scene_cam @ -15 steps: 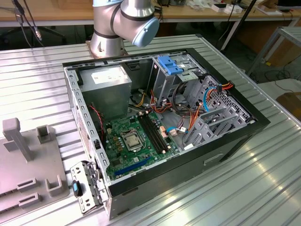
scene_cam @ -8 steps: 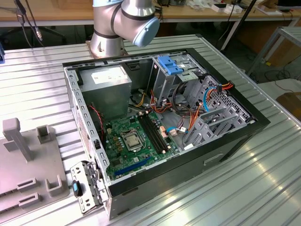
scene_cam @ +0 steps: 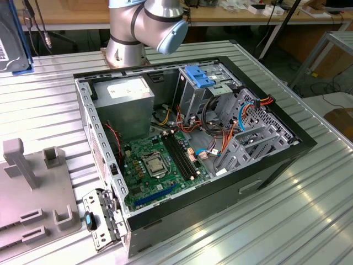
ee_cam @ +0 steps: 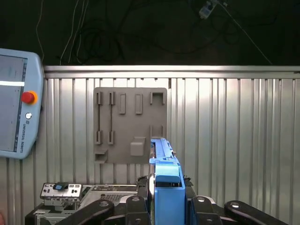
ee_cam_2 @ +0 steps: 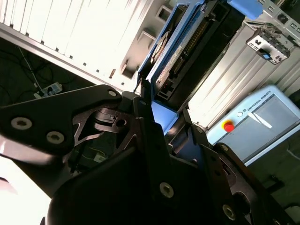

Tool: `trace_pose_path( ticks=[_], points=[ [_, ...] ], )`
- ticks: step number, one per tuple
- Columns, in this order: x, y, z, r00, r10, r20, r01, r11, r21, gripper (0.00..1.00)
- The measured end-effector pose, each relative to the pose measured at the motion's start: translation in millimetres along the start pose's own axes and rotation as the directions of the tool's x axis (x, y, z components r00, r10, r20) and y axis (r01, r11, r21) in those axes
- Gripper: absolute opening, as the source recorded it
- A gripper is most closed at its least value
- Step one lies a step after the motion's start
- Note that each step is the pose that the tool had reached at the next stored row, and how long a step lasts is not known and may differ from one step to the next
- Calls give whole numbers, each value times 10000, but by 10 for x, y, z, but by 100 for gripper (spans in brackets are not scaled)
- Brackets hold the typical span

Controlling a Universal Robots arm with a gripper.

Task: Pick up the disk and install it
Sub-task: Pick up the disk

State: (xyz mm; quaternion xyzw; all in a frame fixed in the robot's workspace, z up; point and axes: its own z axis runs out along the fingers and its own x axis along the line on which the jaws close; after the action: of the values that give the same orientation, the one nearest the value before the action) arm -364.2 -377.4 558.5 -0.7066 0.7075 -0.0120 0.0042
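Ribbed metal surface [scene_cam: 309, 221] carries an open case [scene_cam: 265, 171]; a grey fixture plate [scene_cam: 33, 193] lies just beside the case, on the exterior view's left; the tool [ee_cam: 167, 206] hangs above the surface, clear of the case, in the first wrist view; its fingers [ee_cam: 199, 205] pinch the blue-railed disk [ee_cam: 165, 180], held off the surface and outside the case.

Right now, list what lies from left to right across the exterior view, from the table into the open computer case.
grey fixture plate → grey power supply box → light-blue bracket → metal drive cage with orange cables
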Motion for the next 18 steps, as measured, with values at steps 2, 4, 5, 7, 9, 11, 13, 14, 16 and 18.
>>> trace_pose_path(
  ticks=[2, 4, 5, 7, 9, 11, 13, 14, 16, 18],
  points=[
    [0, -74, 6, 10000, 0, -12, 0, 10000, 1, 37],
    [-1, -172, 12, 10000, 0, -35, 0, 10000, 1, 37],
    [-1, -221, 15, 10000, -1, -47, 1, 10000, 1, 37],
    [-1, -299, 20, 10000, -1, -66, 1, 10000, 0, 37],
    [-1, -370, 27, 9999, -2, -100, 2, 10000, 1, 37],
    [-1, -470, 36, 9999, -3, -157, 3, 10000, 1, 37],
    [-1, -540, 42, 9998, -3, -184, 3, 10000, 1, 37],
    [-1, -620, 47, 9998, -3, -194, 3, 10000, 1, 37],
    [-2, -721, 53, 9998, -4, -210, 4, 10000, 1, 37],
    [-2, -793, 57, 9998, -4, -222, 4, 10000, 1, 37]
  ],
)
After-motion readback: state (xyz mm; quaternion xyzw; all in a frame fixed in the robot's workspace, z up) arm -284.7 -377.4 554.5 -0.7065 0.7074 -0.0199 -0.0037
